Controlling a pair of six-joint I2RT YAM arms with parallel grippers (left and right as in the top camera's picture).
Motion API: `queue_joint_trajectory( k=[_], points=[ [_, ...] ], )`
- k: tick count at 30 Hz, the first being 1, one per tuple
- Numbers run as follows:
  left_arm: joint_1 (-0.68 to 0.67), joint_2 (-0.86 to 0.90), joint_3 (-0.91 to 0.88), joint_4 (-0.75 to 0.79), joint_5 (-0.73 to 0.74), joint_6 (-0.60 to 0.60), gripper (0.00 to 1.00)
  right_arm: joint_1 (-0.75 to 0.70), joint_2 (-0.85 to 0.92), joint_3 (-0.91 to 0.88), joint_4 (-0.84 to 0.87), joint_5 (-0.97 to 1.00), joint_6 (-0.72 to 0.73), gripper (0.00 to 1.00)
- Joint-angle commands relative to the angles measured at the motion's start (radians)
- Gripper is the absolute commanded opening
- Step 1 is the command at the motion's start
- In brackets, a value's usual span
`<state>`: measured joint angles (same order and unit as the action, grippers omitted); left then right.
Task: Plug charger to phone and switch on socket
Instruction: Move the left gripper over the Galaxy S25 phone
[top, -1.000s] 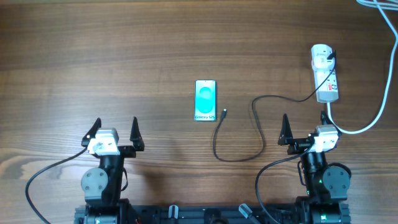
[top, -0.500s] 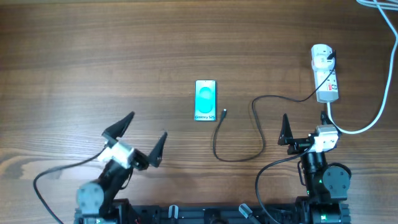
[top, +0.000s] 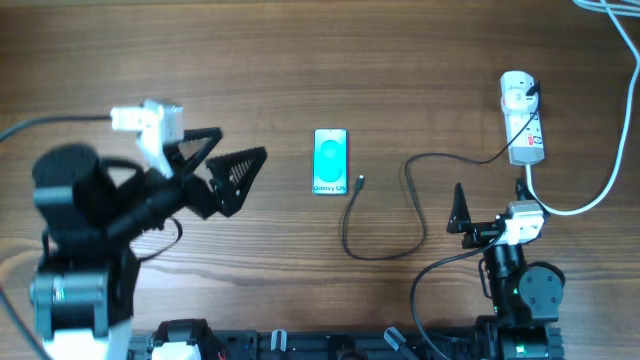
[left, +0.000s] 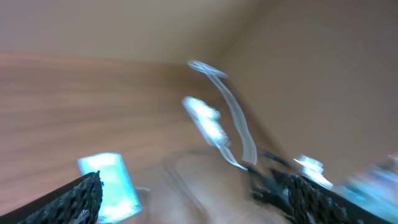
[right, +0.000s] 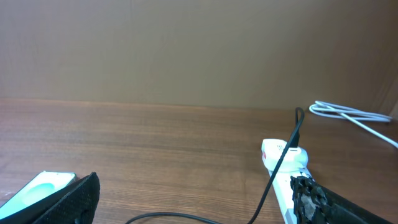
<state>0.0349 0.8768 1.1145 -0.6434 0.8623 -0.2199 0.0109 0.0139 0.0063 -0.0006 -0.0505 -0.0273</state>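
Left jaws gape empty, phone (top: 331, 160) near on their right — right jaws gape too.

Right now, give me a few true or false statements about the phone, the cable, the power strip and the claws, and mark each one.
1. The phone has a lit turquoise screen. True.
2. The thin black cable is plugged into the phone. False: its loose tip lies on the table beside the phone's lower right corner, with a small gap between them.
3. The left claw is gripping the phone. False: it is open and empty, off to the phone's left and clear of it.
4. A black plug sits in the white power strip. True.
5. The right claw is open and holds nothing. True.
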Motion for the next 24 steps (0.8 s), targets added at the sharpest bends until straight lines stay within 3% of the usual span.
queue_joint_trajectory(
  k=[1, 2, 5, 9, 12, 16, 24],
  points=[
    [-0.019, 0.143, 0.051, -0.004, 0.237, -0.09, 1.0, 0.004, -0.005, -0.001, 0.002, 0.006, 0.004, 1.0],
    [-0.067, 0.166, 0.051, -0.064, 0.05, -0.164, 0.99, 0.004, -0.005, -0.001, 0.002, 0.006, 0.004, 1.0],
    [-0.266, 0.245, 0.109, -0.209, -0.356, -0.233, 1.0, 0.004, -0.005, -0.001, 0.002, 0.006, 0.003, 1.0],
    [-0.457, 0.563, 0.448, -0.552, -0.612, -0.261, 0.99, 0.004, -0.005, -0.001, 0.002, 0.006, 0.003, 1.0],
    [-0.531, 0.826, 0.699, -0.737, -0.703, -0.267, 1.0, 0.004, -0.005, -0.001, 0.002, 0.006, 0.004, 1.0],
    [-0.58, 0.999, 0.719, -0.612, -0.726, -0.253, 1.0, 0.004, -0.005, -0.001, 0.002, 0.006, 0.004, 1.0],
    [-0.584, 1.195, 0.718, -0.552, -0.737, -0.312, 1.0, 0.004, -0.005, -0.001, 0.002, 0.006, 0.004, 1.0]
  ],
)
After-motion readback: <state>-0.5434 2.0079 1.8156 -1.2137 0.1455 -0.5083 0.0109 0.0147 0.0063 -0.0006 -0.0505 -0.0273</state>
